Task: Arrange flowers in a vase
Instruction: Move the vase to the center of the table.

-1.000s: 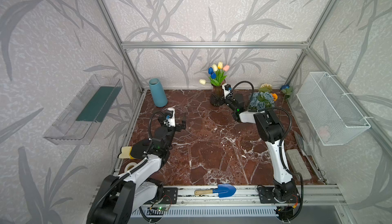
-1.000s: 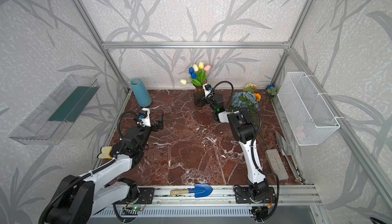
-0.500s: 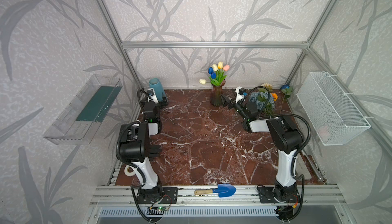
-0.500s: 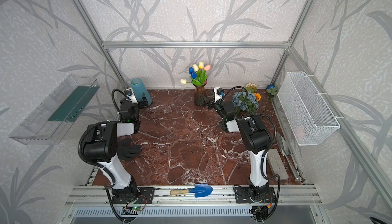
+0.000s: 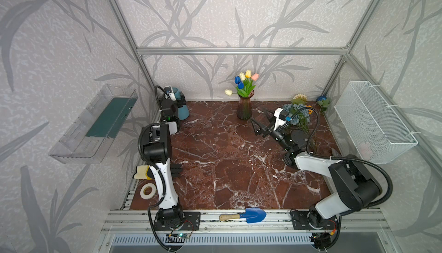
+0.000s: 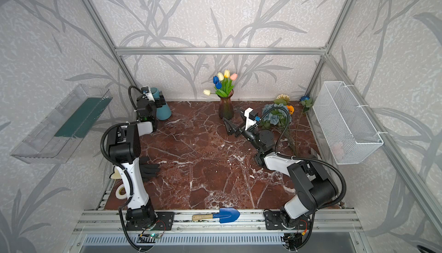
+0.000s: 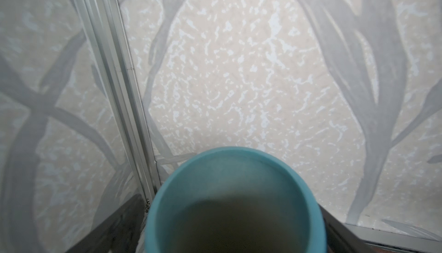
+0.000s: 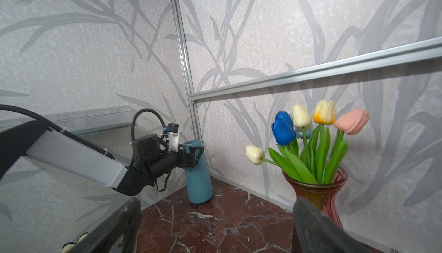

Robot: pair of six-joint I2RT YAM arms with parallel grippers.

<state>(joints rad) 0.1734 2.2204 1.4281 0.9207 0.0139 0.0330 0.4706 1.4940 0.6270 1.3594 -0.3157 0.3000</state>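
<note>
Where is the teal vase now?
In both top views the teal vase stands upright in the far left corner of the table, its rim between the jaws of the open left gripper.

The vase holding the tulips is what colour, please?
The glass vase is translucent red-brown, clearest in the right wrist view.

A robotics lab test cell is shown; an aluminium-profile frame (image 5: 239, 51) is clad with leaf-patterned wallpaper panels (image 5: 203, 12); a left arm (image 5: 165, 182) and a right arm (image 5: 311, 162) are mounted on a slotted rail (image 5: 210, 223) at the near edge of a marble-patterned tabletop (image 5: 227, 168); flowers (image 5: 244, 84) in a vase (image 5: 244, 109) are stood by the far wall.
</note>
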